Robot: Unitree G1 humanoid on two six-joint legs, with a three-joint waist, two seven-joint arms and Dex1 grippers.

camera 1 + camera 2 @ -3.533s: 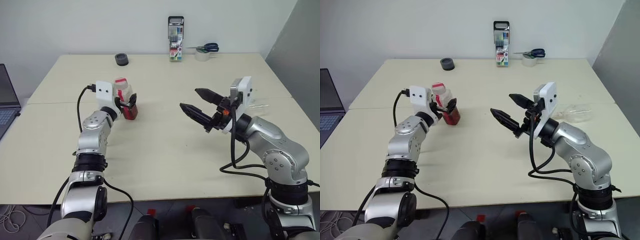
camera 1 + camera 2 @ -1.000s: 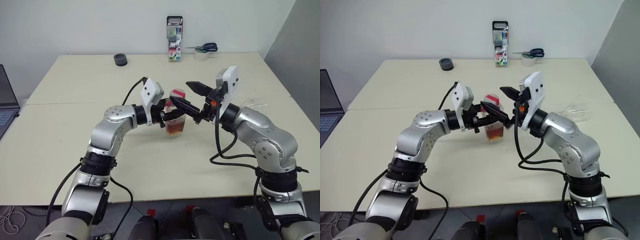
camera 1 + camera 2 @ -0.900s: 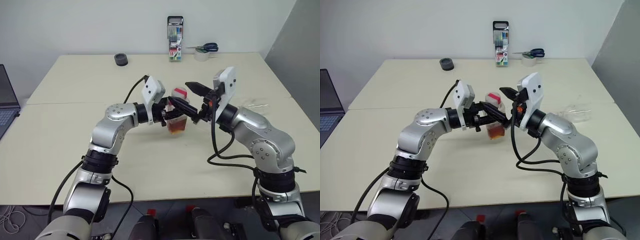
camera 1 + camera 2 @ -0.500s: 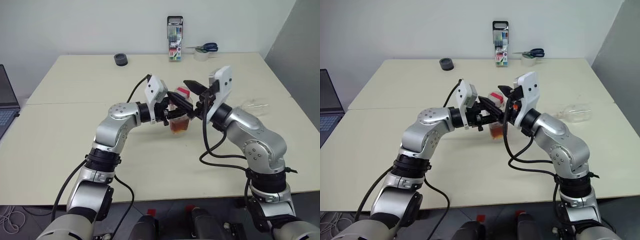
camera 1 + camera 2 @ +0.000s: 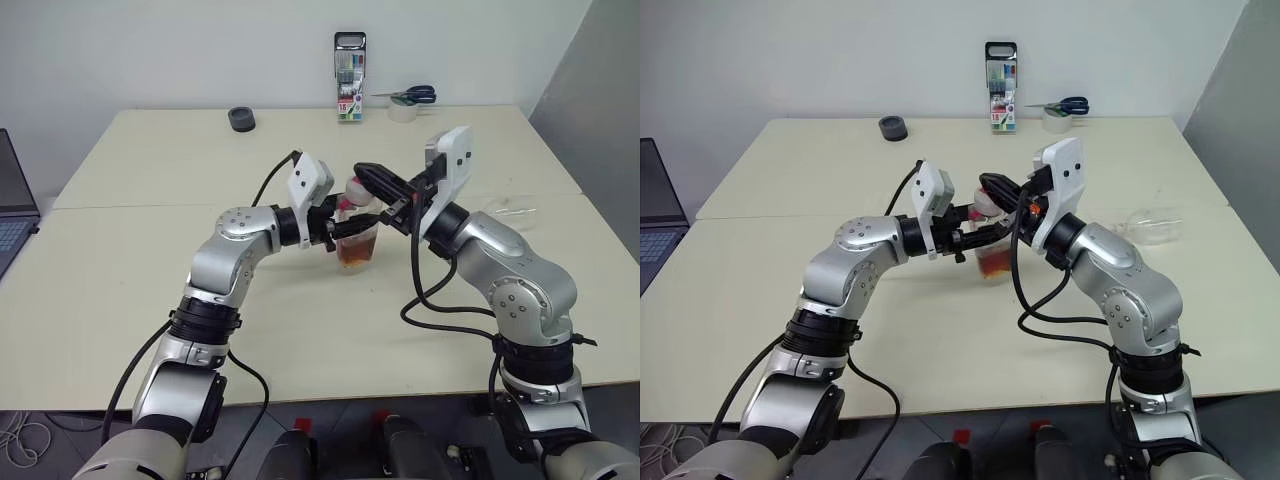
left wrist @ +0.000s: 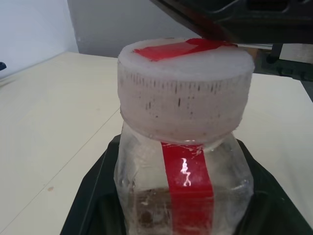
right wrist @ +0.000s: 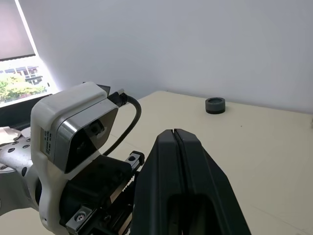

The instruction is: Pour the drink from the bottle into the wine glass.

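The wide, pale cream worktop (image 5: pixel 120 260), made of boards joined edge to edge, carries everything. Above its middle the two silver arms meet. The left gripper (image 5: pixel 345 228), black-fingered and pointing toward the right arm, pinches the small clear plastic bottle (image 5: pixel 357 240) by its squarish body, one finger on each side, as the left wrist view shows (image 6: pixel 183 196). The bottle stands upright, its base on or just above the worktop; which of the two cannot be told. A red label strip runs down its side, and a wide white ribbed cap with a red patch on top (image 6: pixel 186 90) closes its neck. The amber, reddish-brown drink (image 5: pixel 355 256) fills the lower part of the bottle.

The right gripper (image 5: pixel 372 181) reaches in from the other side with its two black fingers pressed together, no gap between them in the right wrist view (image 7: pixel 176 147). They lie just over the cap's top; whether they touch it cannot be told.

The clear stemmed wine glass (image 5: pixel 1150 226) lies on its side near the worktop's right edge, well apart from the bottle.

Along the far edge stand an upright pack of coloured pens (image 5: pixel 350 90), a roll of tape with blue-handled scissors (image 5: pixel 410 97) on top, and a small dark ring-shaped object (image 5: pixel 241 119). A dark laptop (image 5: pixel 12 205) sits beyond the left edge.
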